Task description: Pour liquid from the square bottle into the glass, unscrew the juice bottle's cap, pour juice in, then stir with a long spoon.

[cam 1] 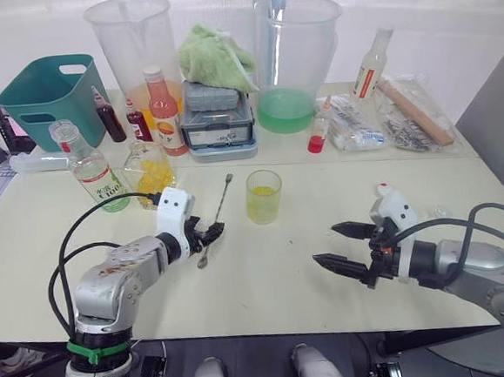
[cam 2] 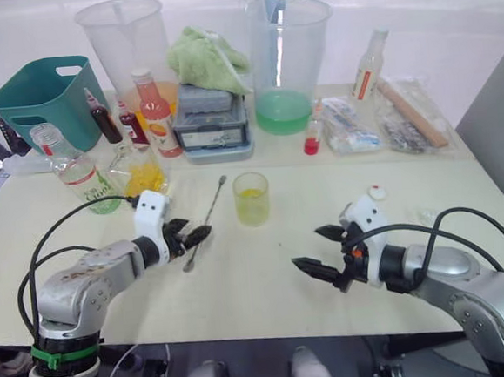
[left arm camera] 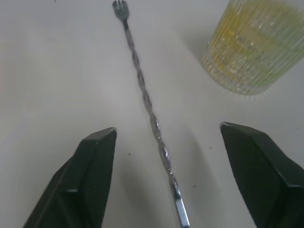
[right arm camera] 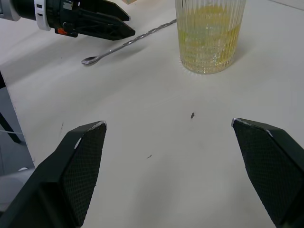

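Big pale table (cam 1: pixel 267 275) with a row of clutter along the far edge: two huge clear jugs, one with an orange bottom (cam 1: pixel 132 49) at about 11 o'clock and one with green liquid (cam 1: pixel 297 58) at 1 o'clock, plus a teal basket (cam 1: pixel 50 98) out at 10 o'clock.

The juice bottle (cam 1: pixel 88 169) stands at 10 o'clock with its neck open (no lid on it), and the square bottle (cam 1: pixel 148 172) is just beside it, nearer the middle. A little white cap (cam 2: pixel 376 193) lies at 3 o'clock near the right arm.

The glass (cam 1: pixel 264 195) sits dead centre, upright, with yellow liquid in the bottom part.

The long spoon (cam 1: pixel 212 219) lies flat on the table just to the 9 o'clock side of the glass, not touching it, bowl end toward the near edge.

The left gripper (cam 1: pixel 210 233) is down right over the spoon's lower end, fingers spread wide with the handle running between them, not pinching it. The right gripper (cam 1: pixel 347 248) hovers at 4 o'clock, well apart from the glass, fingers splayed wide and holding nothing.
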`<state>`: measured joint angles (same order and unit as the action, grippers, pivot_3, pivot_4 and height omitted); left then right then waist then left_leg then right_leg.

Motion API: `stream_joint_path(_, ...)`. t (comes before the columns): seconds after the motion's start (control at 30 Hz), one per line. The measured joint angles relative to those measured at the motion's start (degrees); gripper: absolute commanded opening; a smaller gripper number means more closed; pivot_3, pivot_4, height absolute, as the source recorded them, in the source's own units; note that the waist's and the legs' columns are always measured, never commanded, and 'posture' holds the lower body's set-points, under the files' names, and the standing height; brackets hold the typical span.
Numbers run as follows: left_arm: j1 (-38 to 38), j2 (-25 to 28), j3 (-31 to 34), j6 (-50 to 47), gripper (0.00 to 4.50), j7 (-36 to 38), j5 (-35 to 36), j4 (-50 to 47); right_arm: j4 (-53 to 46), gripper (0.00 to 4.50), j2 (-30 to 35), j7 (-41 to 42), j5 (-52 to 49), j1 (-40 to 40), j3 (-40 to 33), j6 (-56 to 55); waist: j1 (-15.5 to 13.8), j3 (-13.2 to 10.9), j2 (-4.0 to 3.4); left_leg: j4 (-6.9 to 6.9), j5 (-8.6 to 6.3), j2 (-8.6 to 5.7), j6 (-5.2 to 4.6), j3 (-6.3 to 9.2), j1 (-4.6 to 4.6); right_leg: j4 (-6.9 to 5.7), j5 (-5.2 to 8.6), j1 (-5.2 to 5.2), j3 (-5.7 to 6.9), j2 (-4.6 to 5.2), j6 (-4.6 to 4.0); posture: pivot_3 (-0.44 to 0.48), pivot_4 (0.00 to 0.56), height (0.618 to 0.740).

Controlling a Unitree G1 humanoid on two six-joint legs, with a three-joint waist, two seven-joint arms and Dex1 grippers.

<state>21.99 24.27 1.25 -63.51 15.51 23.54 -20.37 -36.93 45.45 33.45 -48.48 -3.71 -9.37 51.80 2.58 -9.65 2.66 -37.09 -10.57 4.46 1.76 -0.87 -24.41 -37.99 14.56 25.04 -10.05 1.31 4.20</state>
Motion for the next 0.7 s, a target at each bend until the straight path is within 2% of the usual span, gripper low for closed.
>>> stream_joint_path(0.17,0.6,-1.5,-3.5,-0.7,3.85,-2.3,-2.8,1.0,-1.4,4.50,-0.1,-0.1,0.0,0.4,-0.3,0.0,0.0,0.0,0.00,0.00,0.01,-0.05,0.01,0.04,0.01,0.01,0.01,-0.03,0.01,0.03,0.02,0.000,0.150,0.698)
stream_joint_path(0.27,0.8,-2.0,-4.9,-0.7,3.05,-3.5,-4.5,1.0,-1.7,4.50,-0.1,-0.2,0.0,1.1,-1.0,0.0,-0.1,0.0,0.00,0.00,0.00,-0.07,0.01,0.08,0.08,0.01,0.01,-0.12,0.03,0.05,0.02,0.000,0.150,0.698)
stream_joint_path(0.57,0.5,-0.8,-5.2,-0.5,0.03,-3.2,-7.1,1.1,-1.9,4.50,-0.1,0.1,0.0,-0.1,-1.1,0.0,0.0,0.0,0.00,-0.01,0.01,-0.09,0.01,0.14,0.15,0.02,0.05,-0.24,0.09,0.07,0.05,0.000,0.150,0.698)
stream_joint_path(0.7,-0.4,3.5,-5.3,1.7,0.01,0.4,-7.4,0.9,-1.4,4.50,-0.1,0.6,0.4,-1.1,-0.1,0.0,0.1,0.0,0.00,0.00,0.00,-0.08,0.01,0.17,0.18,0.01,0.08,-0.26,0.13,0.06,0.02,0.000,0.150,0.698)
